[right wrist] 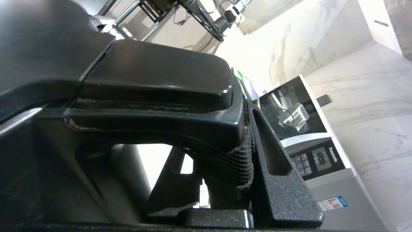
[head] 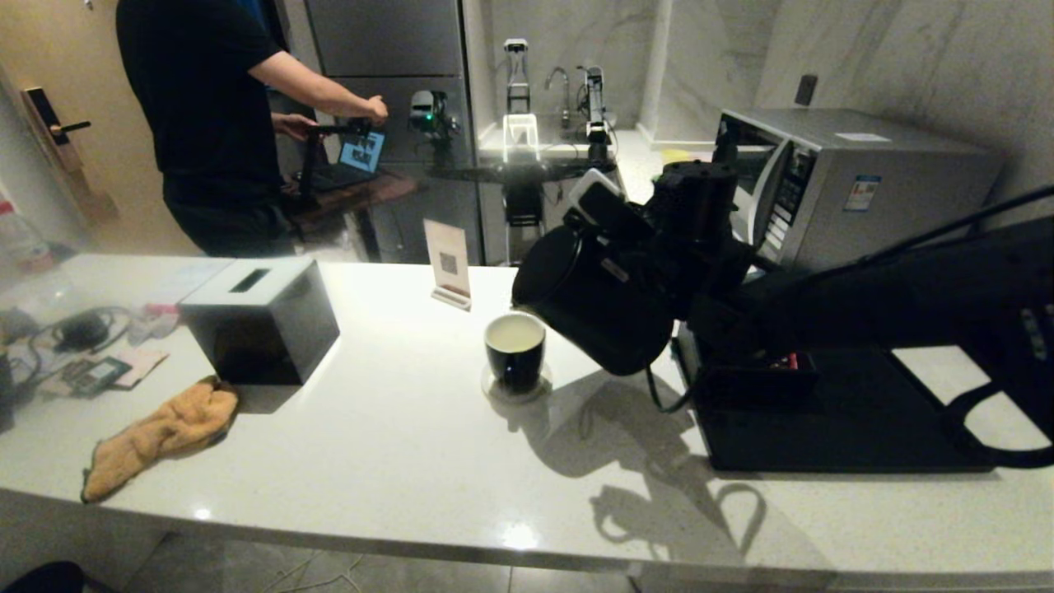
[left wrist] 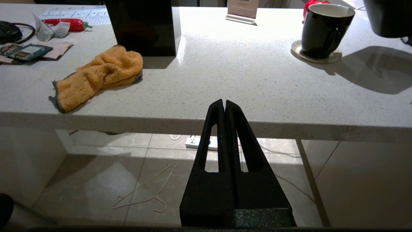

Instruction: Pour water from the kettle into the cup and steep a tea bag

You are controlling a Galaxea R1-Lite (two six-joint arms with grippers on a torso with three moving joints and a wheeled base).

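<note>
on the microwave (right wrist: 317, 158), the brand reads "panasonic".

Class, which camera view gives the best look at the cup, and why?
The head view: it looks down into the cup, showing its pale inside, with the tilted kettle beside it. The left wrist view shows only the cup's glossy outside and rim. The right wrist view does not show it.

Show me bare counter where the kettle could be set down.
Widest bare patch: white counter between the crumpled orange cloth and the glossy black cup, along the near edge. Crowded: far left has cables and packets; right holds the flat black tray under the right gripper, clamped on the tilted matte black kettle.
</note>
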